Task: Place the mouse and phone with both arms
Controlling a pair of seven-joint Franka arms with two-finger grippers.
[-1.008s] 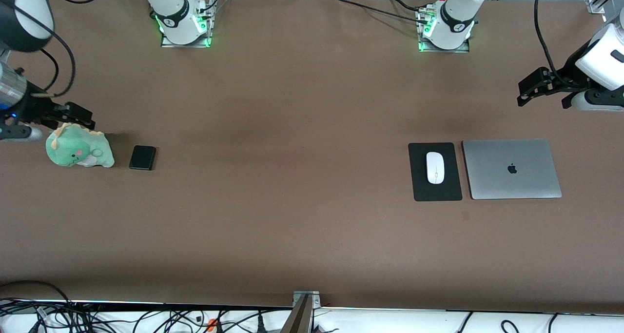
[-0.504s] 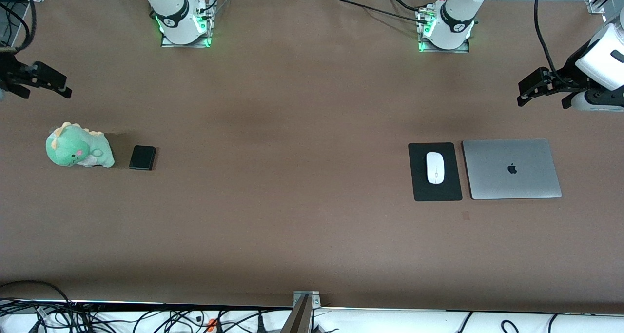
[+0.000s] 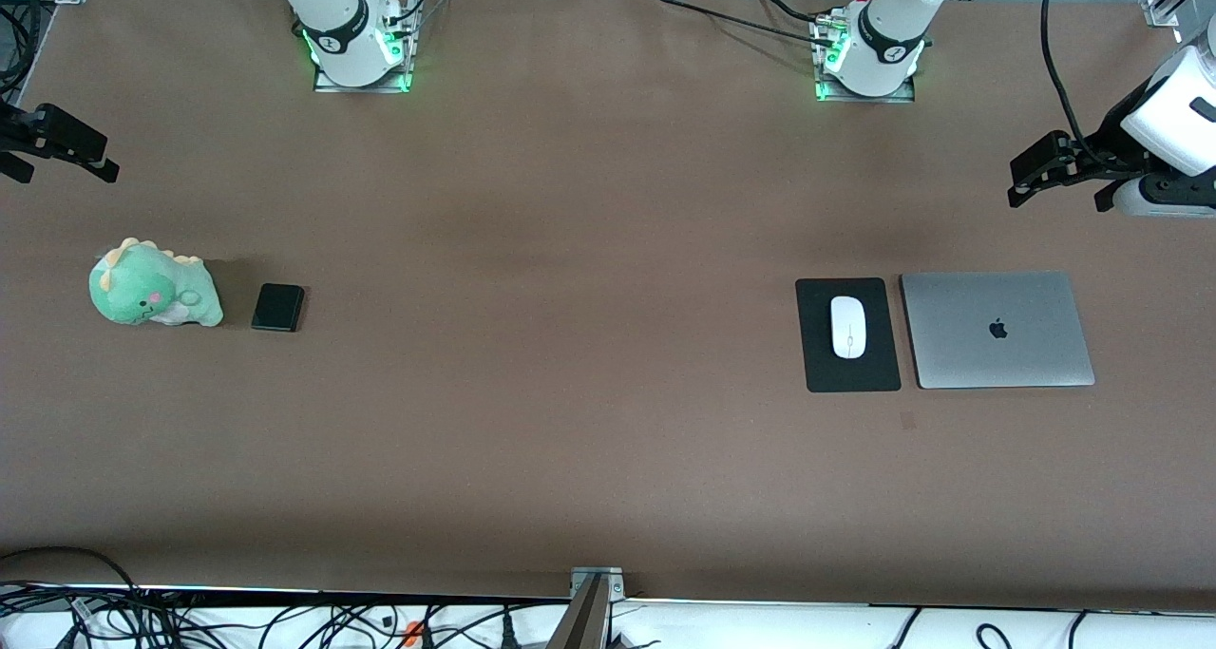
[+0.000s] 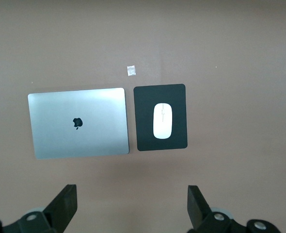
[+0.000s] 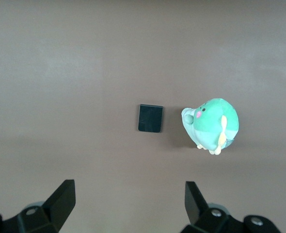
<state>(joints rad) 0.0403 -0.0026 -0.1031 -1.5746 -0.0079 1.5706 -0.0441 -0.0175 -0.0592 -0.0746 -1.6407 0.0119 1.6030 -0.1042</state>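
Two grippers, both empty, fingers spread wide. Right gripper (image 3: pixel 57 145): raised high over bare table at the right arm's end, having lifted away from the green dinosaur plush (image 3: pixel 152 295) in the last second. Left gripper (image 3: pixel 1050 169): unchanged, waiting over bare table near the closed silver laptop (image 3: pixel 996 330). Phone (image 3: pixel 278 307): flat on the table just beside the plush. Mouse (image 3: pixel 848 327): centred on the black mouse pad (image 3: pixel 823 364), which lies beside the laptop. Judgement: both items appear placed; right arm retreating.
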